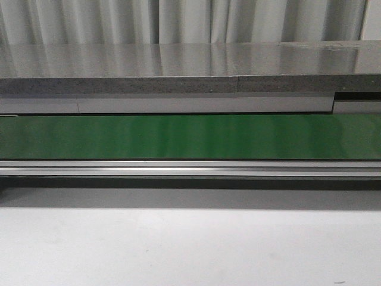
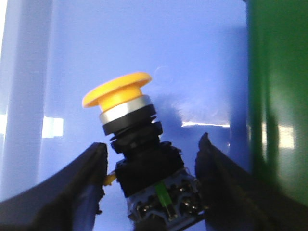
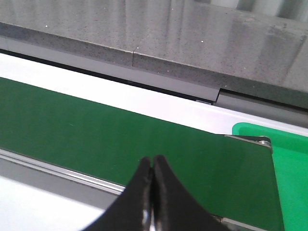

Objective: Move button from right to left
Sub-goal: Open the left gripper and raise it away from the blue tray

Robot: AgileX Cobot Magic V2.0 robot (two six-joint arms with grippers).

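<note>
The button (image 2: pixel 129 126) shows only in the left wrist view. It has a yellow-orange mushroom cap, a silver ring, a black body and a small green mark. It is tilted over a blue surface (image 2: pixel 144 43). My left gripper (image 2: pixel 151 140) is open, its two dark fingers standing on either side of the button's body with small gaps. My right gripper (image 3: pixel 151 159) is shut and empty, above the near edge of the green conveyor belt (image 3: pixel 96 130). Neither gripper nor the button shows in the front view.
The green belt (image 1: pixel 190 137) runs across the front view behind a metal rail (image 1: pixel 190 168), with a grey stone ledge (image 1: pixel 178 83) beyond. A bright green tray (image 3: pixel 288 159) sits at the belt's end. A green band (image 2: pixel 279 96) borders the blue surface.
</note>
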